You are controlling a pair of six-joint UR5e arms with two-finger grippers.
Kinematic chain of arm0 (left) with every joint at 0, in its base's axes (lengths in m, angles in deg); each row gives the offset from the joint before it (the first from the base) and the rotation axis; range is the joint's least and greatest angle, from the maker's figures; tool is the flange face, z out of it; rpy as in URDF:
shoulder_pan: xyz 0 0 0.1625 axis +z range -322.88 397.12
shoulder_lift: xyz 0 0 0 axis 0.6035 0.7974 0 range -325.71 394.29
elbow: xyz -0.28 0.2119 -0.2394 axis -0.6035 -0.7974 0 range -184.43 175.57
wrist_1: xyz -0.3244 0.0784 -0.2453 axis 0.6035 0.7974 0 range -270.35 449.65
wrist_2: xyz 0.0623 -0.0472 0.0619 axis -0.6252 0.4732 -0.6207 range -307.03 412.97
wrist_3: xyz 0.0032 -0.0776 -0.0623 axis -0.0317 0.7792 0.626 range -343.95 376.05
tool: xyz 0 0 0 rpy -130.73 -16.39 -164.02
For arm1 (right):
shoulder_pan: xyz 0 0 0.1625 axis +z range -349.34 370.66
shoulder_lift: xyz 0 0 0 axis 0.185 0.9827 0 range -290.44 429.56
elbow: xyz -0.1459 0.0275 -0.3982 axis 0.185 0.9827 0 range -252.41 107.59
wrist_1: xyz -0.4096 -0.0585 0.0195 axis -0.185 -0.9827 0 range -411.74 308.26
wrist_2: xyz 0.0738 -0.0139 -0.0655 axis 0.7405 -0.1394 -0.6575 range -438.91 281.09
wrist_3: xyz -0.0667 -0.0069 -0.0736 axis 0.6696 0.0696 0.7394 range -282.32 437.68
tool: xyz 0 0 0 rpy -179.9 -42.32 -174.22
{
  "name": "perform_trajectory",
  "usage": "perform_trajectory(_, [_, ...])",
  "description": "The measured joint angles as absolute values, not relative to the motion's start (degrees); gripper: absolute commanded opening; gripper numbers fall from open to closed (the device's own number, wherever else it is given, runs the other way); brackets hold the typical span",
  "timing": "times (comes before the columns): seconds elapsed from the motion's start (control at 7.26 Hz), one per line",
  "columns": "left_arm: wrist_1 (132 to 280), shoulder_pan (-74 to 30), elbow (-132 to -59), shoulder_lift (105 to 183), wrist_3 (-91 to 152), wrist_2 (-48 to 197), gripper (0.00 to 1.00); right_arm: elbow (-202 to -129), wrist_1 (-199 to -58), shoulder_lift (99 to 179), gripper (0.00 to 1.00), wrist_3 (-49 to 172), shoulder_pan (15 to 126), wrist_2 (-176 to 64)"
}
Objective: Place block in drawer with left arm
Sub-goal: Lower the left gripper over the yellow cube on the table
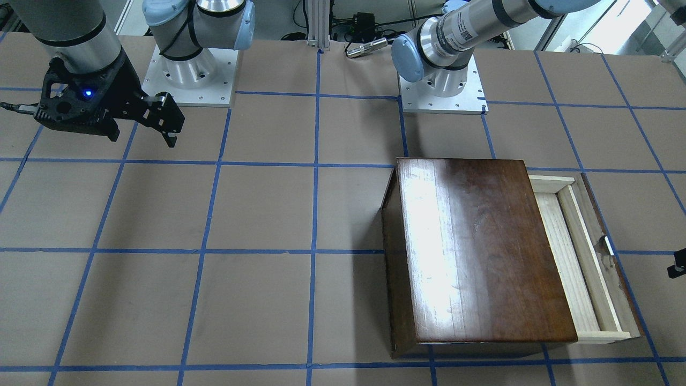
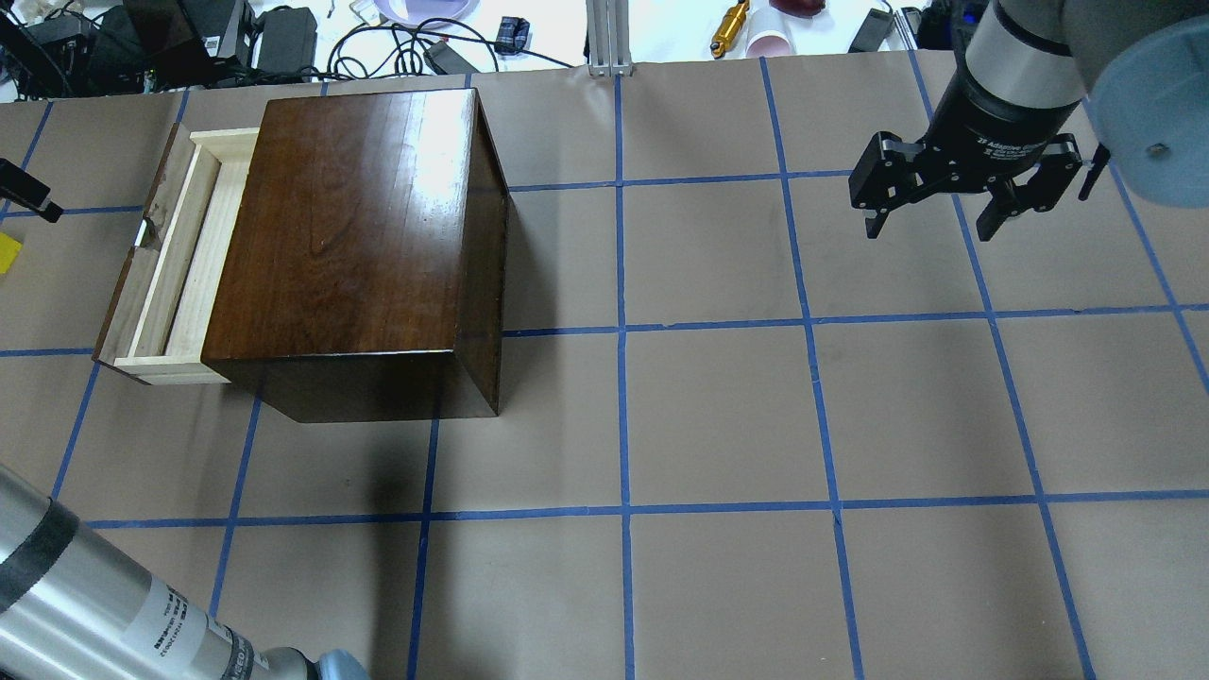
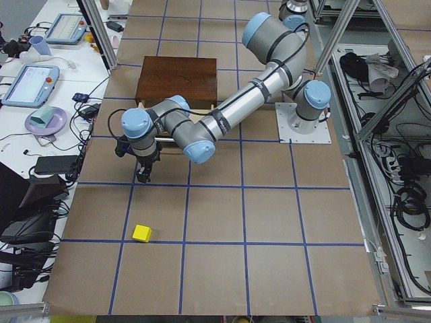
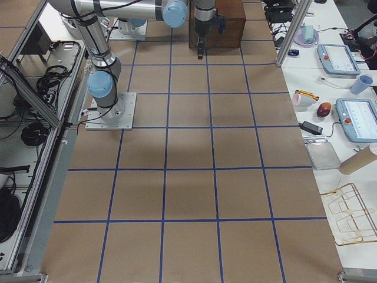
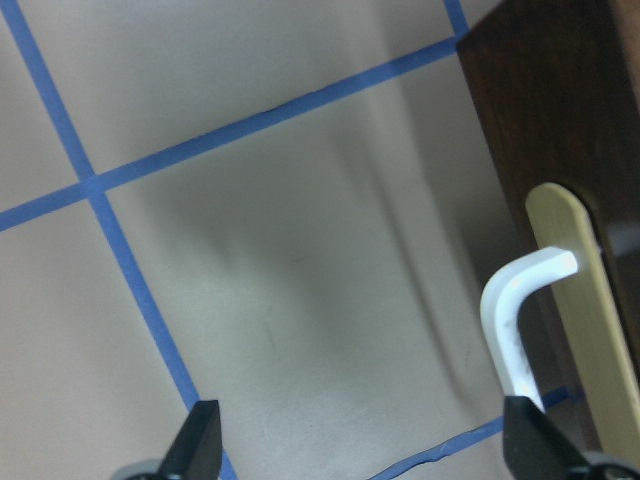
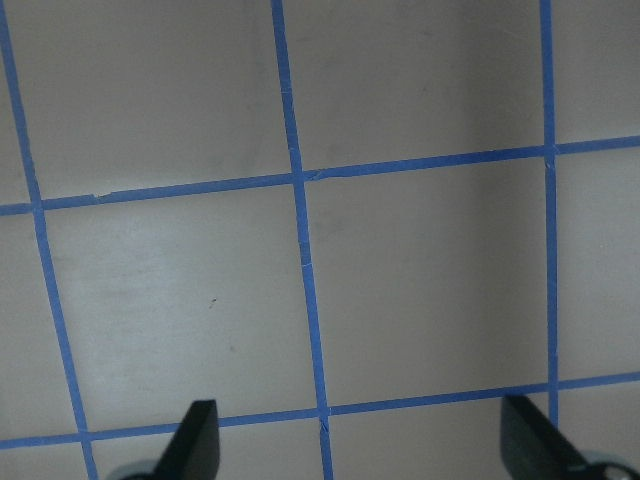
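Note:
The yellow block lies on the table paper, apart from the box; it just shows at the overhead view's left edge. The drawer of the dark-brown box is pulled out and its pale tray holds nothing. My left gripper hangs between drawer front and block, over the table. In the left wrist view it is open and empty, with the drawer's white knob at the right. My right gripper is open and empty, far off on the table's other side.
The table is brown paper with a blue tape grid. Cables, cups and tablets lie on the bench past the table's far edge. The two arm bases stand at the robot's side.

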State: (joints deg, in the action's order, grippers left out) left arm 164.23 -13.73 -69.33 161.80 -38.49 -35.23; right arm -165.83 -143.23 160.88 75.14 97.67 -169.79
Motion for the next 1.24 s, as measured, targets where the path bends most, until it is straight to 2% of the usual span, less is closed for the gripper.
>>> perform_trajectory(0.69, [159.37, -9.62, -65.85, 165.81, -38.91, -35.18, 1.00, -165.83, -143.23, 160.88, 1.00, 75.14, 97.67, -169.79])
perform_trajectory(1.24, [157.22, -4.93, -59.21, 171.51, -37.97, -34.61, 1.00, -165.83, -143.23, 160.88, 1.00, 75.14, 97.65, -169.79])
